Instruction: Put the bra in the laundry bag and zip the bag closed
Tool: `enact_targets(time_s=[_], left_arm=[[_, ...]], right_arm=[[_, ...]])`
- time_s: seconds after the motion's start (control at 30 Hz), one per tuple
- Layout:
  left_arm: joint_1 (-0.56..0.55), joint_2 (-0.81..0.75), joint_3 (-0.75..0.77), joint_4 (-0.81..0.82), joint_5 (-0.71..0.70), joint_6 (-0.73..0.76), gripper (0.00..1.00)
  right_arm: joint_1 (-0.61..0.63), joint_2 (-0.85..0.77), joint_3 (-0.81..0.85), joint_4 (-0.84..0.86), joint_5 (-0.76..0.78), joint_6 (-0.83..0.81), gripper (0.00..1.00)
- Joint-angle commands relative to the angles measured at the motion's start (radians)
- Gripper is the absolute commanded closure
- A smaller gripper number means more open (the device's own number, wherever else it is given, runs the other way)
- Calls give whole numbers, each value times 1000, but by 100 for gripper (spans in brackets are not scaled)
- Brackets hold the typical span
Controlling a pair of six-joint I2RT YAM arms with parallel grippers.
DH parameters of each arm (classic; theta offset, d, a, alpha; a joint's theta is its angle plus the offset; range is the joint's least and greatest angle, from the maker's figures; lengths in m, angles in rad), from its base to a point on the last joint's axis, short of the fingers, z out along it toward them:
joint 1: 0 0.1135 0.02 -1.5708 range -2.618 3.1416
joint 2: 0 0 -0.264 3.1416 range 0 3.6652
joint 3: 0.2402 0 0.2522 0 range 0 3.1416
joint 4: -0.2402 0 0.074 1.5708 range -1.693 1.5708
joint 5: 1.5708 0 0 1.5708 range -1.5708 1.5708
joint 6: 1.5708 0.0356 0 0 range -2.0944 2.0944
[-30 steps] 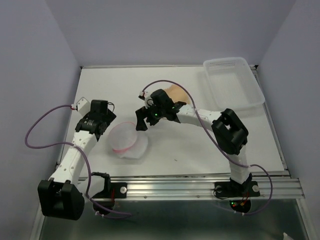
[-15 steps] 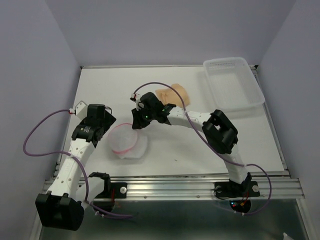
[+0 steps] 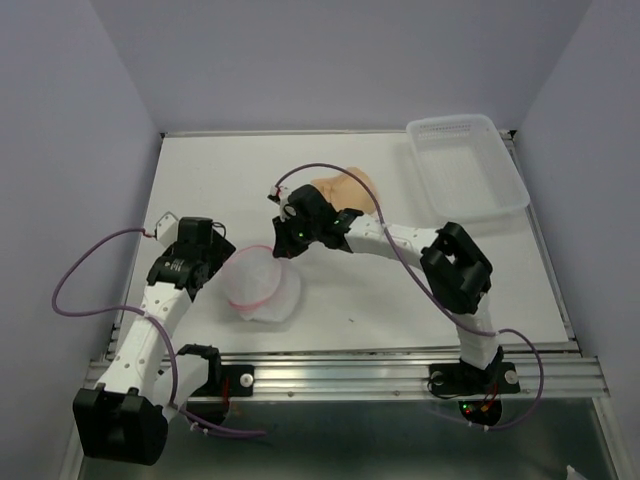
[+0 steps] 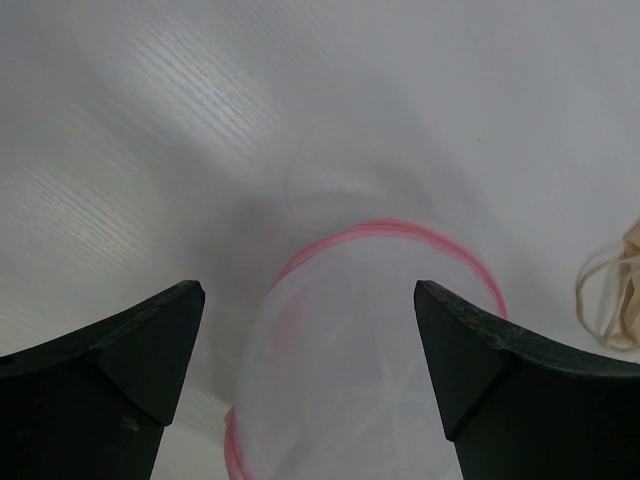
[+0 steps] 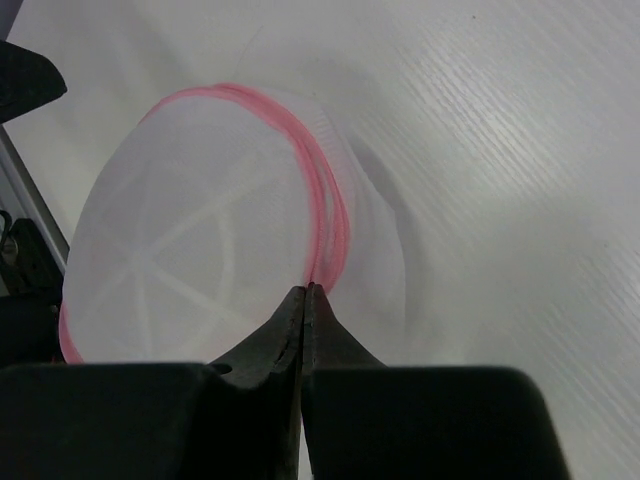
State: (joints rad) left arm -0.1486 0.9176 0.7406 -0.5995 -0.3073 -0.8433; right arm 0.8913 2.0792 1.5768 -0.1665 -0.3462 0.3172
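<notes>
The laundry bag [image 3: 262, 288] is a round white mesh dome with a pink zipper rim, lying on the table at front left. My right gripper [image 3: 283, 250] reaches across from the right and is shut, its tips pinching the pink rim on the bag's far right side [image 5: 305, 290]. In the right wrist view the laundry bag [image 5: 190, 250] fills the left half. My left gripper [image 4: 310, 330] stands open just left of the bag, whose dome [image 4: 380, 350] lies between its fingers. The peach bra [image 3: 345, 188] lies behind the right wrist; its straps [image 4: 612, 290] show at the left wrist view's edge.
A clear-white plastic basket [image 3: 512, 165] stands at the table's back right corner. A metal rail [image 3: 350, 375] runs along the near edge with both arm bases on it. Purple cables loop from each wrist.
My right gripper went from open to shut and settled on the bag's pink rim. The left arm moved forward and right, closer to the bag, staying open.
</notes>
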Motion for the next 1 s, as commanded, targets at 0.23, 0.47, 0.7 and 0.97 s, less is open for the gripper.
enact_targets(time_s=[0.23,0.47,0.7,0.97], left_arm=[[4,19,-92,156,175,-16,1],[4,135,-124,305,296,7,1],[3,179,-103,377,364,82,4],[-198,181,41,425,389,286,1]], right_arm=[[-78,-206,-150,33,144,-53,99],[-176,-258,-231,28,156,-86,99],[-238,-291,-238,7,199,-89,99],[-238,-340,-146,-45,125,29,99]])
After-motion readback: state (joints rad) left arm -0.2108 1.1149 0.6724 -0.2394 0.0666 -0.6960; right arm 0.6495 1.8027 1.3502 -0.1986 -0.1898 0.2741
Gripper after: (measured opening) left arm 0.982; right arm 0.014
